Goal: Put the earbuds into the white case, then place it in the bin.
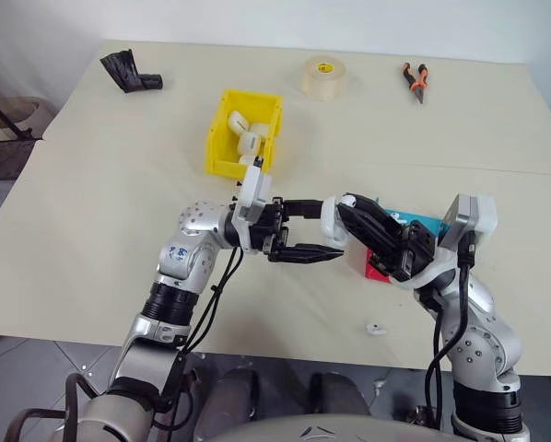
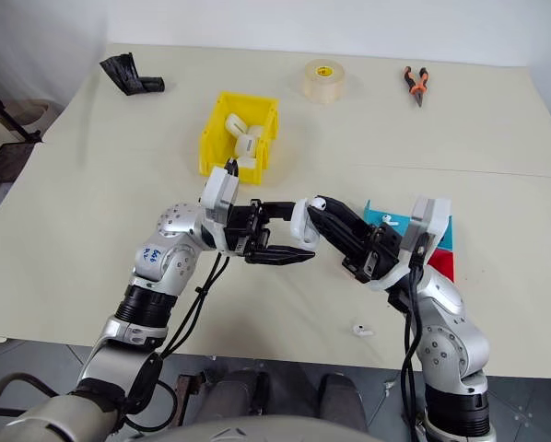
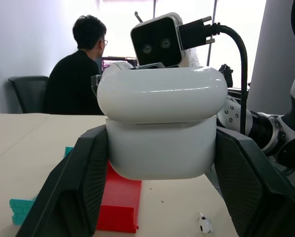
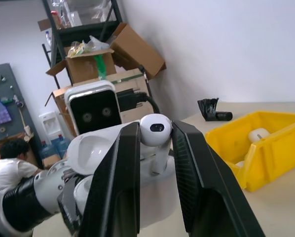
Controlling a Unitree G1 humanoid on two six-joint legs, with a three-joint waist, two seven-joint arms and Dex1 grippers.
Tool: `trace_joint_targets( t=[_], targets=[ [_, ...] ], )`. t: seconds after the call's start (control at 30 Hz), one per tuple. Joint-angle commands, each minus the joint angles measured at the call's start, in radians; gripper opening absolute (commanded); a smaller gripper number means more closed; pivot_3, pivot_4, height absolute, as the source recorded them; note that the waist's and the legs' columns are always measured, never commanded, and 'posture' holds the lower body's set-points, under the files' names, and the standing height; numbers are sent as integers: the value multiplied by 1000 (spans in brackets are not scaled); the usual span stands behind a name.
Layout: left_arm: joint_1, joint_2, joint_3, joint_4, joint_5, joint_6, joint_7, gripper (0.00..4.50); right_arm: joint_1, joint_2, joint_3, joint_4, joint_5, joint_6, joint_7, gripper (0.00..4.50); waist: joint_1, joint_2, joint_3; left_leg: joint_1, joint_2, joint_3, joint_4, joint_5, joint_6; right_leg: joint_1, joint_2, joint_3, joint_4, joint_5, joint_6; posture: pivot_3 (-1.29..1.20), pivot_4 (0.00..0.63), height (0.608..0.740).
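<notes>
My left gripper is shut on the white case, held above the table with its lid flipped open. My right gripper is shut on one earbud, stem down, right over the open case. A second earbud lies on the table near the front edge, under my right arm. The yellow bin stands behind my left gripper and holds several white cases.
A red tray and a blue tray lie under my right arm; a small white piece rests on the blue one. At the back are a tape roll, pliers and a black object. A person sits beyond the table.
</notes>
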Motion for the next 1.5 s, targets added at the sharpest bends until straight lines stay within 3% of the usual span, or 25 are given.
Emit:
trace_joint_targets(
  t=[0.03,0.47,1.13,1.5],
  targets=[
    [-22,-14,15,-50,-35,-7,-3,2797,12,-17,31,5,-41,-28,26,874,0,0,0,0,0,0,0,0,0,0,0,0,0,0,0,0,150,740],
    [-33,-22,11,-46,-32,-6,-24,2797,13,-44,83,58,-96,-78,66,874,0,0,0,0,0,0,0,0,0,0,0,0,0,0,0,0,150,740],
    [-32,-29,20,-41,-32,-14,-10,2797,36,-128,23,21,-49,-63,52,874,1,0,0,0,0,0,0,0,0,0,0,0,0,0,0,0,150,740],
    [-25,-11,-4,-31,7,-49,-42,2797,-79,-237,71,3,-18,105,65,874,3,0,0,0,0,0,0,0,0,0,0,0,-1,0,0,0,150,740]
  ],
)
